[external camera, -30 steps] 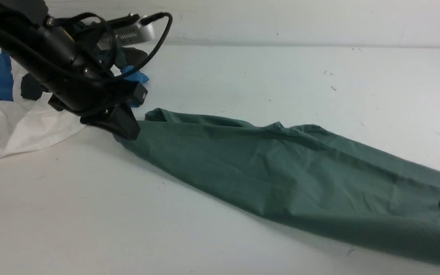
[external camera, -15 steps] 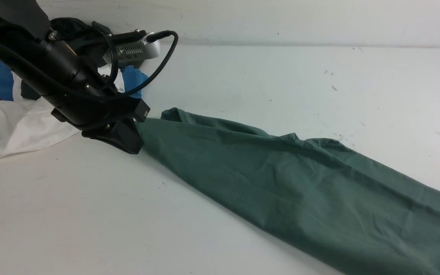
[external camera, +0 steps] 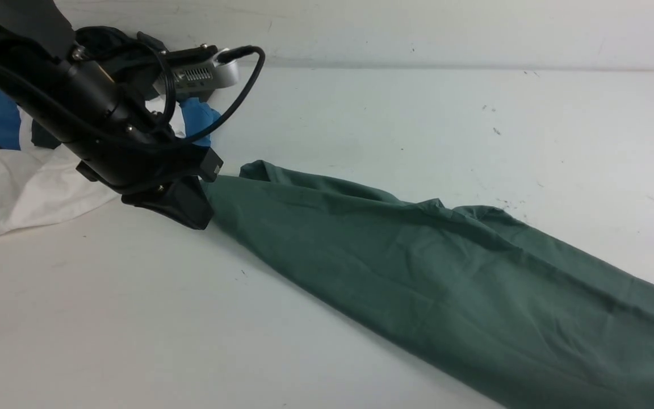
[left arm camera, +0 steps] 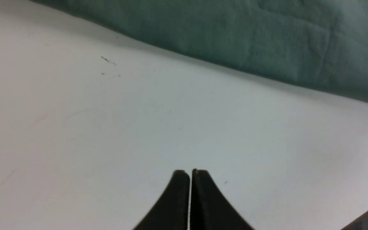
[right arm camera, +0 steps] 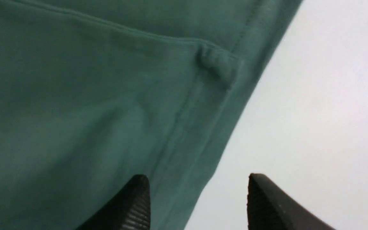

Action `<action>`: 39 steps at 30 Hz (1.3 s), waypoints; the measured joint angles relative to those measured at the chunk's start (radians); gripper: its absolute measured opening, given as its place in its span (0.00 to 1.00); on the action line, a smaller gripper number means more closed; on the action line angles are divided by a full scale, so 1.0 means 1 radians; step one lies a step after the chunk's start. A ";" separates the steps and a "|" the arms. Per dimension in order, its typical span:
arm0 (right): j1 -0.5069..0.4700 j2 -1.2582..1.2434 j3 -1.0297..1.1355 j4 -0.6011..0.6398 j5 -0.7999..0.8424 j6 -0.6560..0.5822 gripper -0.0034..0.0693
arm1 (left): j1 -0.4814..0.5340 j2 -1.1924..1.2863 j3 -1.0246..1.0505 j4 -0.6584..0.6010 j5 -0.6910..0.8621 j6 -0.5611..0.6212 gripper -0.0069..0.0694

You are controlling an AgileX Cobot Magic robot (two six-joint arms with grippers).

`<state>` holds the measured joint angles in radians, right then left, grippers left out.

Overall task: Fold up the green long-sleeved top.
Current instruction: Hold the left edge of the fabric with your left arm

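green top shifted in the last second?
Yes. Against the scuffs on the table, the green top slid toward the robot's right and nearer the camera, mostly in the first half-second.

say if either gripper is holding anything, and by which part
Nothing is held. The left gripper is shut empty over the white table; the right gripper stands open over an edge of the sage-green cotton top.

The right gripper [right arm camera: 197, 179] has spread its jaws off the muted sage-green cotton top [external camera: 446, 272], which slid rightward.
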<state>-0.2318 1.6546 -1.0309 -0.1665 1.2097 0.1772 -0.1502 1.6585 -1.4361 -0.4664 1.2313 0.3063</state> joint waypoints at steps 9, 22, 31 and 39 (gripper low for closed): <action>-0.067 0.093 0.000 -0.015 -0.122 -0.064 0.58 | 0.000 0.009 0.000 -0.001 0.000 0.002 0.09; -0.067 0.134 -0.010 0.024 -0.237 -0.165 0.21 | 0.000 0.032 0.000 -0.001 -0.001 0.002 0.09; -0.067 0.137 -0.146 0.027 -0.114 -0.171 0.03 | -0.001 0.042 0.000 -0.001 -0.001 0.002 0.09; -0.067 0.140 -0.201 0.022 -0.015 -0.171 0.03 | -0.002 0.042 0.000 -0.001 -0.001 0.002 0.09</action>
<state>-0.2985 1.7944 -1.2316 -0.1448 1.1951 0.0064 -0.1522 1.7002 -1.4361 -0.4672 1.2302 0.3085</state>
